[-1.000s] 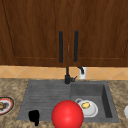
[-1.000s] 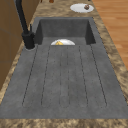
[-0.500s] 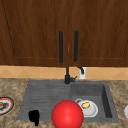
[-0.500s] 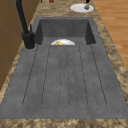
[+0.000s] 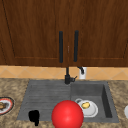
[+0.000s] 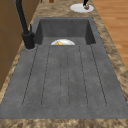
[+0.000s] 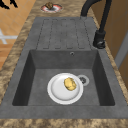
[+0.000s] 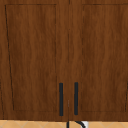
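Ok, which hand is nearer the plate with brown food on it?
Left. The left hand hovers just right of that plate; the right hand is above the white plate at the opposite end.

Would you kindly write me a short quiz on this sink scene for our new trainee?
1. True or false: the white plate in the basin is empty.
2. In the front view, on which side of the basin does the drainboard lie? A left, B right, C behind.
3. Which part of the sink is the left hand nearest to?
Key: 1 false, a yellow piece of food lies on it; 2 A; 3 the drainboard's front edge.
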You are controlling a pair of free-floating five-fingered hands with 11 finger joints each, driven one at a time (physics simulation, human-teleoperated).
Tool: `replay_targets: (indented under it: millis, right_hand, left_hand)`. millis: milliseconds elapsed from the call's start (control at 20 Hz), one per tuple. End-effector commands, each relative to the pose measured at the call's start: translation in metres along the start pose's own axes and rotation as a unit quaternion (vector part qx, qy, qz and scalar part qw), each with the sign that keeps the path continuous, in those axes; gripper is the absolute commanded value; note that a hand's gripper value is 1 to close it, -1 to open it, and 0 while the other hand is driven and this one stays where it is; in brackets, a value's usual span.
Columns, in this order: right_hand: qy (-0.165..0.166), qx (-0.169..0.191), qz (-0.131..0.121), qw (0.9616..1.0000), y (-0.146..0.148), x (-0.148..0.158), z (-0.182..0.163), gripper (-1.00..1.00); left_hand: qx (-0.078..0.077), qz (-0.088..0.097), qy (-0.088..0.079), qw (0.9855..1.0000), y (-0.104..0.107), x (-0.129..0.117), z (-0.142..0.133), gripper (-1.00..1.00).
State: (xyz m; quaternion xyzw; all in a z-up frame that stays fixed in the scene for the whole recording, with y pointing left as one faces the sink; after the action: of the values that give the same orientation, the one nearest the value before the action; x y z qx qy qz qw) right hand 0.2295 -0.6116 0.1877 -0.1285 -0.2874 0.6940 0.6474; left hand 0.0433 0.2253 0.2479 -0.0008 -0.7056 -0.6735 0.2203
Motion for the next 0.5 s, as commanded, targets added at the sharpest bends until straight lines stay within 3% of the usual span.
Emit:
replay_targets:
  millis: [0,450]
  right_hand:
    - [-0.007,-0.035,0.003,0.9994,0.01,-0.01,-0.008,-1.0]
    - [-0.005,-0.133,0.028,0.9907,0.023,-0.024,-0.021,-1.0]
  left_hand:
    - [0.0,0.0,0.0,1.0,0.0,0.0,0.0,0.0]
    - [0.0,0.0,0.0,1.0,0.0,0.0,0.0,0.0]
